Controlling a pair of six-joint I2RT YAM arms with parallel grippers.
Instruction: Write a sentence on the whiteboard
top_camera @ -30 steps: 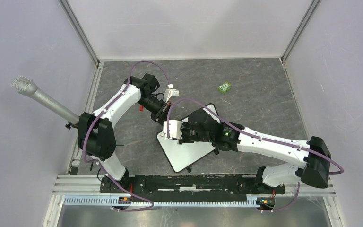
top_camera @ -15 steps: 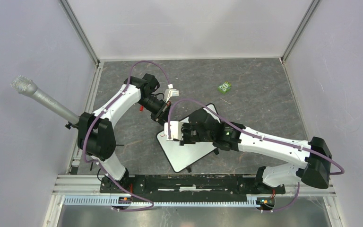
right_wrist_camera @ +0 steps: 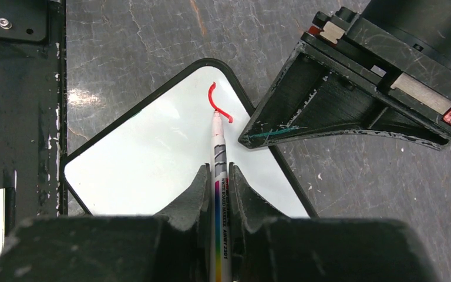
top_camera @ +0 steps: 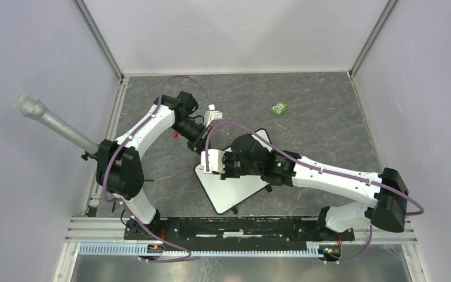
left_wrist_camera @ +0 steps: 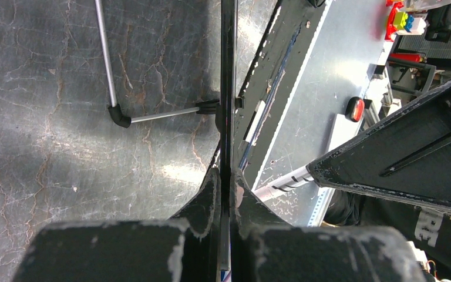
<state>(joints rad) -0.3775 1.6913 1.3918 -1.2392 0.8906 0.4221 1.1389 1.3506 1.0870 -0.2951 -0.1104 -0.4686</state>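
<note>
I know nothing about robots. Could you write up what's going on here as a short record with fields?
Board: whiteboard on the gray table
Writing so far: one curved red stroke near a corner
Pen: marker, tip on the board partway along the stroke
Right gripper: closed on the marker
Left gripper: closed on the board's edge
Elsewhere: small green item on the far side of the table, apart from the board
</note>
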